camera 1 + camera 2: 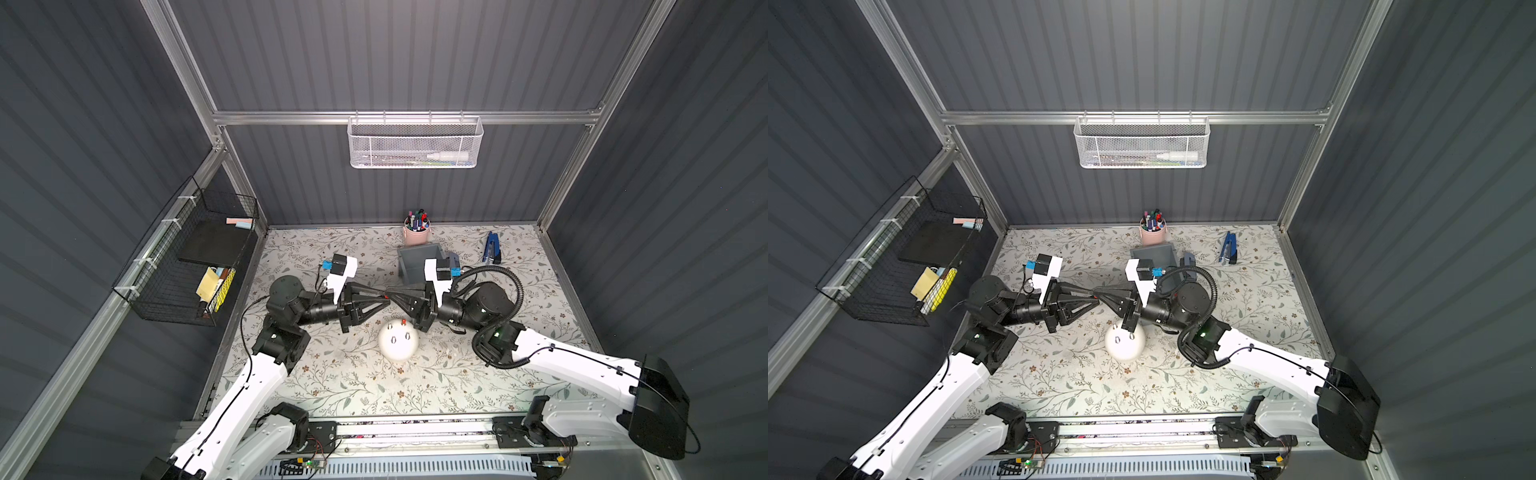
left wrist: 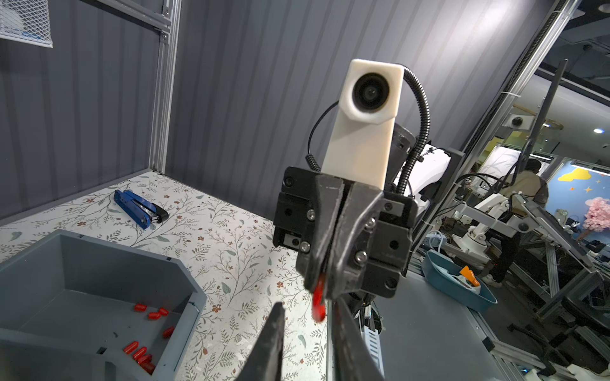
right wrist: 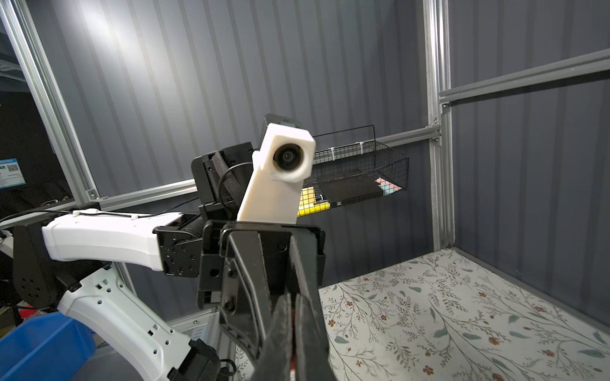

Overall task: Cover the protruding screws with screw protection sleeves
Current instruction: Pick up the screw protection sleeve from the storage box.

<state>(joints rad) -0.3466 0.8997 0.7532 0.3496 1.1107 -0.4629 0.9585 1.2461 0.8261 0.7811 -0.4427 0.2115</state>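
Silvery metal screws [image 1: 392,341] on white dome [image 1: 399,353]: one sleeved at 12 o'clock, three bare; right pincer [image 2: 325,287] clamps red plastic sleeve [image 2: 318,301], left pincer [image 1: 385,298] part-open.

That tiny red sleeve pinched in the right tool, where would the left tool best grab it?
By its free end: the red sleeve sticks out past the right tool's shut tips. Come head-on from the opposite side, where the left tool faces it, fingers closing across its round sides.
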